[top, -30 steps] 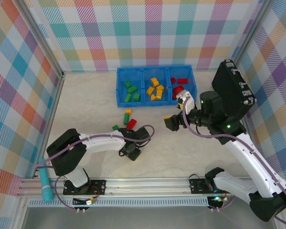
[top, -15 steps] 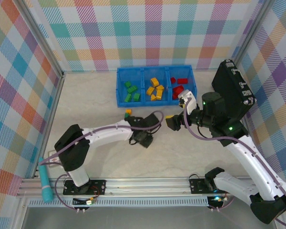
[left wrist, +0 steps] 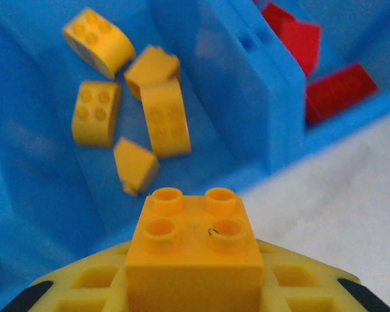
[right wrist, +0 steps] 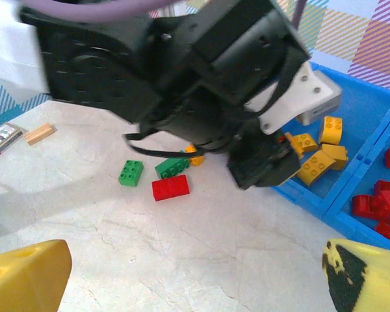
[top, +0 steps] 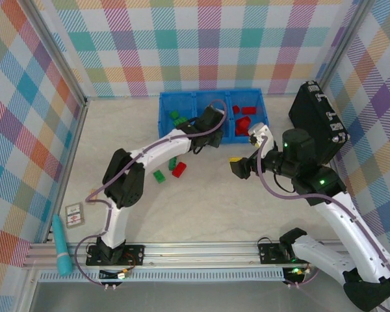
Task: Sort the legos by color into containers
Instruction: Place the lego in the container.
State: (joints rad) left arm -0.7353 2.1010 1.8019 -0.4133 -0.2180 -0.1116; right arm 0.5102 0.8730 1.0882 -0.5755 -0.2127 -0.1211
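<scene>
At the left wrist — left end effector (left wrist: 194,281) clamps a yellow brick (left wrist: 194,242).

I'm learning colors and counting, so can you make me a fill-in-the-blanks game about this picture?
1. The left gripper is shut on a ____ brick.
2. The right gripper is ____ and holds nothing.
3. The tray has ____ compartments.
4. The square brick lying loose on the table is ____.

Missing words: yellow, open, three, green.
</scene>
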